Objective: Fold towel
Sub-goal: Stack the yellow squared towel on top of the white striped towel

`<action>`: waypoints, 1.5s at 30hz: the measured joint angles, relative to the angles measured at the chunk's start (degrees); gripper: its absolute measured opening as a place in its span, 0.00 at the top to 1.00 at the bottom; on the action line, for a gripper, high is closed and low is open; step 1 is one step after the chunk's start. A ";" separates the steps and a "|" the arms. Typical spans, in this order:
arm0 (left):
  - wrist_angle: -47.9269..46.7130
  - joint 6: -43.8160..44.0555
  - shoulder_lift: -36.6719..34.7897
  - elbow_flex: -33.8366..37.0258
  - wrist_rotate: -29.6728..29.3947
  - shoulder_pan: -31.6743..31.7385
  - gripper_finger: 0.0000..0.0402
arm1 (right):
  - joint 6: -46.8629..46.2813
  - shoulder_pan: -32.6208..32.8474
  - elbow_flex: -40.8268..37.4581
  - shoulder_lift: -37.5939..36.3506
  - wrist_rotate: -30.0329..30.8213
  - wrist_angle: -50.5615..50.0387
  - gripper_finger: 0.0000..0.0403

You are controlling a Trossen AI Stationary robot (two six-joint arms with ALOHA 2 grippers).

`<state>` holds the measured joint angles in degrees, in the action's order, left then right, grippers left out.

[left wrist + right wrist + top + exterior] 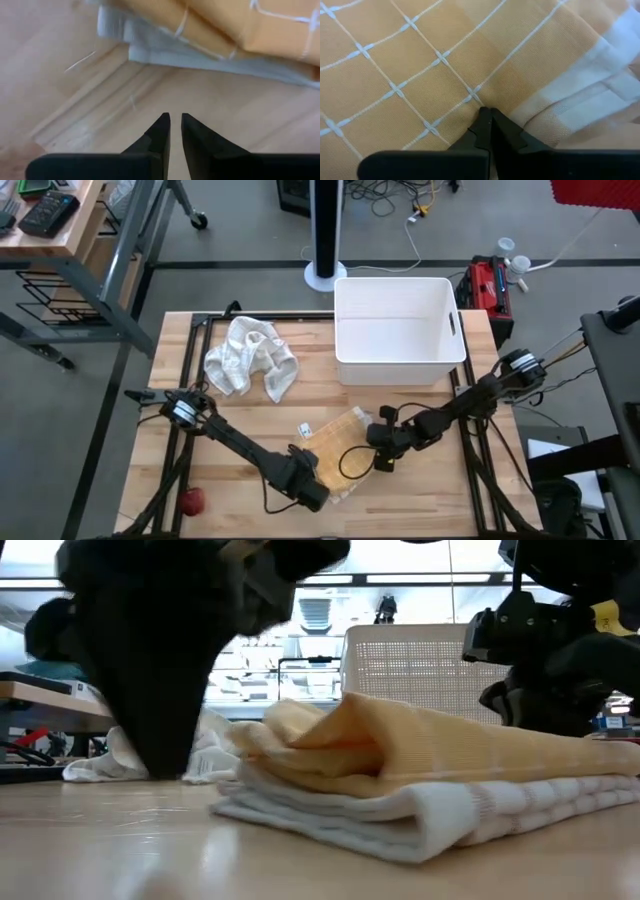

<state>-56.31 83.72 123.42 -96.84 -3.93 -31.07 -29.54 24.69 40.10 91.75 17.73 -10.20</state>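
Note:
A folded orange towel (340, 448) with a white grid and white border lies near the table's near edge, seen in the low view as stacked layers (420, 750). My left gripper (316, 494) hovers at its near-left corner over bare wood, its fingers (175, 120) shut and the towel's edge (200, 45) ahead of them. My right gripper (384, 460) is at the towel's right side, fingers shut, with its tips (487, 112) against the orange cloth (395, 65). My right gripper touches the towel's top orange layer (470, 92) near its white-bordered right edge with the tips of its shut fingers, coming from above and slanting in from the table's right. The cloth is rucked up near its left end. Whether any cloth is pinched between the tips, I cannot tell.
A crumpled white towel (250, 360) lies on the table's far left part. A white plastic bin (400, 330) stands at the far right. A small red object (191, 500) sits by the near-left edge. Bare wood lies between the two towels.

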 joint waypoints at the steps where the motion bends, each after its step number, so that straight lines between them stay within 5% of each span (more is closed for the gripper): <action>1: 0.10 0.71 -0.56 0.00 -1.22 -0.32 0.91 | -0.01 0.01 -0.11 -0.84 -0.40 -0.74 1.00; 10: 2.01 -2.86 -4.11 -4.11 -28.39 -1.00 0.91 | 3.00 -0.02 0.30 -11.60 0.53 -0.09 1.00; 16: 6.70 -10.42 -2.42 -2.36 -27.02 3.75 0.91 | 3.98 -1.35 0.34 -13.40 4.59 0.11 1.00; 23: 7.57 -13.69 0.67 -2.27 -22.37 7.27 0.91 | 2.59 -5.60 0.37 -7.06 4.80 1.16 1.00; 35: -1.54 -2.23 1.90 0.11 -15.90 4.70 0.91 | -0.07 -9.43 0.37 -0.10 5.12 -0.70 1.00; 45: -1.44 1.34 0.47 -0.11 -15.28 2.15 0.91 | 0.94 -8.66 0.67 -7.87 4.49 -1.56 1.00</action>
<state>-57.74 85.06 123.89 -96.94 -19.21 -28.93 -28.60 16.04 40.77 83.88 22.22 -11.76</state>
